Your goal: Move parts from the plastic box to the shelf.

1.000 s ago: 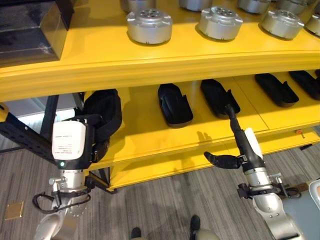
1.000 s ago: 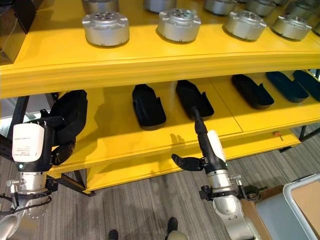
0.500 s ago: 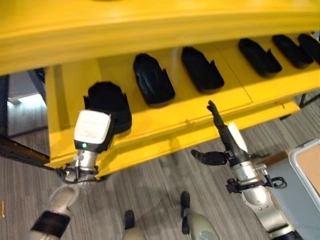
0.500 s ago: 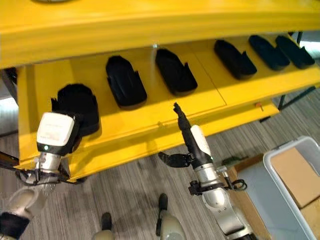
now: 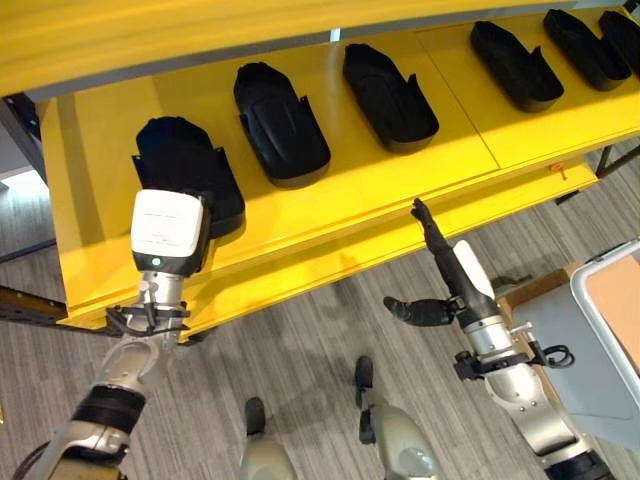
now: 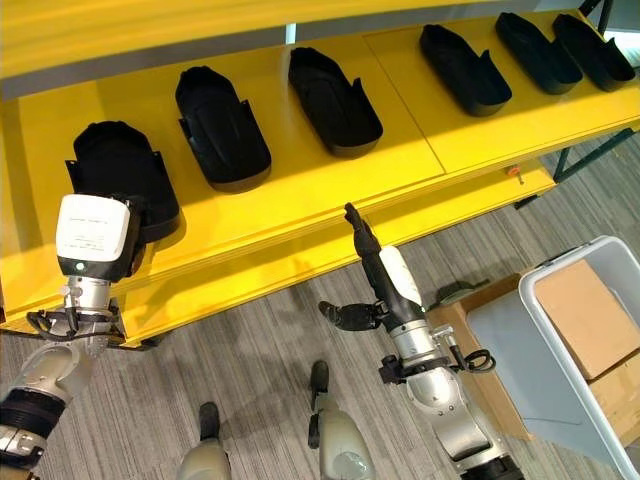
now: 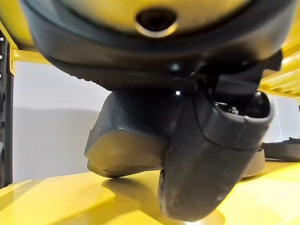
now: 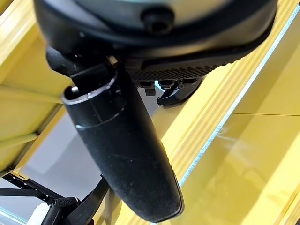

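While the left hand [image 5: 172,235] sits at the leftmost black part [image 5: 185,170] on the yellow shelf [image 5: 330,215], seemingly seating it, fingers hidden, grip unclear. Right hand [image 5: 446,270] relaxed, empty, near shelf edge. Plastic box [image 6: 560,335] on the right.

Two head views, side by side, looking steeply down on the yellow shelf [image 5: 330,215] and floor, sharing the same row of black parts [image 6: 222,128]. Each wrist view very close along its own hand, facing yellow shelf boards just beyond.
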